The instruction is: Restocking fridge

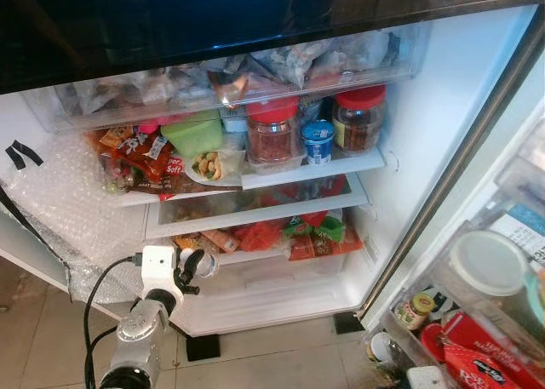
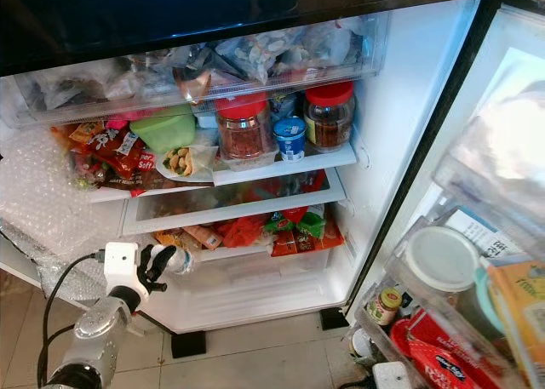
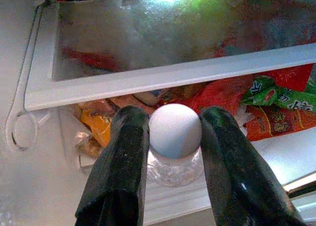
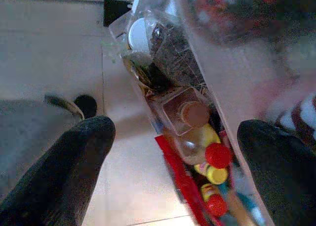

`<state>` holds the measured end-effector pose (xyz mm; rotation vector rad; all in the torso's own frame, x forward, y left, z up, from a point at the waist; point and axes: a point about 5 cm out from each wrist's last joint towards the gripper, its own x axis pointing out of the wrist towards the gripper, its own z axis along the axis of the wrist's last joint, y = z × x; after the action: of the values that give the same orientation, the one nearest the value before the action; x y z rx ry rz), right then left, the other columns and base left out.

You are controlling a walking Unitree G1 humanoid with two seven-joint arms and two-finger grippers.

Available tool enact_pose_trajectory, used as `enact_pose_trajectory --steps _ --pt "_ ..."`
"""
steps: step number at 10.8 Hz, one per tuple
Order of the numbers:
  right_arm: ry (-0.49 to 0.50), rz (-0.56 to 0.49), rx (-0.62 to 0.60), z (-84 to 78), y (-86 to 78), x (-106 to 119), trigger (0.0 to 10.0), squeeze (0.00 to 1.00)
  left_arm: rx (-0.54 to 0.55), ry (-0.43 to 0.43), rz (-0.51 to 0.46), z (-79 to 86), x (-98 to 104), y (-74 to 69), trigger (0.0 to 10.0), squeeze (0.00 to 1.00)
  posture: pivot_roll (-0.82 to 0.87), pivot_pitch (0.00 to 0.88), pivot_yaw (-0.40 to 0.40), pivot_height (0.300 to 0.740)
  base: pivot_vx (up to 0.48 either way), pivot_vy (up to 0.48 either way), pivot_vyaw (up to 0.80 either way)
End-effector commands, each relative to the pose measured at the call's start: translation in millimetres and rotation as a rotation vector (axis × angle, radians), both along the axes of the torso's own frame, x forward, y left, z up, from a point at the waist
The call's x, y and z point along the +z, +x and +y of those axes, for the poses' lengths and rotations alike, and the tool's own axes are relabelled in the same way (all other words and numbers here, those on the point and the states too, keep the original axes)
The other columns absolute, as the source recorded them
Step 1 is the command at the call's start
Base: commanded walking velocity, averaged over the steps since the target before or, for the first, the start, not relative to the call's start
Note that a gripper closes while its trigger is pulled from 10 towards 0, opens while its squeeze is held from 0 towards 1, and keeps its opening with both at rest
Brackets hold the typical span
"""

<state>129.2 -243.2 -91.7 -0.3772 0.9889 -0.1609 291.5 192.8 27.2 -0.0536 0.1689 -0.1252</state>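
Gripping a white-capped bottle [image 3: 175, 137], the left gripper [image 3: 170, 152] reaches the fridge [image 1: 409, 151].

The left gripper [image 1: 194, 268] reaches into the open fridge [image 1: 409, 151] at the lowest shelf, a small bottle [image 3: 175, 142] clamped between its fingers. Just beyond it lie snack packets [image 1: 298, 236], spreading off to its right. Above it sits a glass shelf [image 1: 255, 206], and higher up two big jars [image 1: 272, 132] flank a small tub [image 1: 318, 141]. Far to its right, the door bins [image 1: 477, 321] hold bottles. The right gripper [image 4: 173, 152] hangs over those bins, fingers spread.
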Motion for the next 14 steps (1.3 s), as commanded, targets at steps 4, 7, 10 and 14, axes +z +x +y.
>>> enact_pose_trajectory --steps 4,7,10,14 --pt "-0.085 -0.007 0.022 -3.9 1.9 2.3 10.0 0.00 -0.009 0.011 -0.013 6.7 6.2 3.7 10.0 0.00 -0.01 0.111 0.110 0.740 0.000 0.000 0.00" --pt "-0.036 -0.004 0.007 -1.0 1.5 0.9 10.0 0.00 -0.023 0.013 -0.016 4.5 7.6 5.8 10.0 0.00 -0.01 0.107 0.106 0.740 0.000 0.000 0.00" --pt "0.029 0.002 -0.003 1.8 1.1 -0.4 10.0 0.00 -0.034 0.024 -0.025 -0.6 9.4 8.6 10.0 0.00 -0.02 0.106 0.108 0.740 0.000 0.000 0.00" --pt "0.082 0.028 0.023 3.5 1.2 -1.5 10.0 0.00 -0.036 0.030 -0.028 -2.3 9.0 8.6 10.0 0.00 -0.02 0.106 0.102 0.740 0.000 0.000 0.00"
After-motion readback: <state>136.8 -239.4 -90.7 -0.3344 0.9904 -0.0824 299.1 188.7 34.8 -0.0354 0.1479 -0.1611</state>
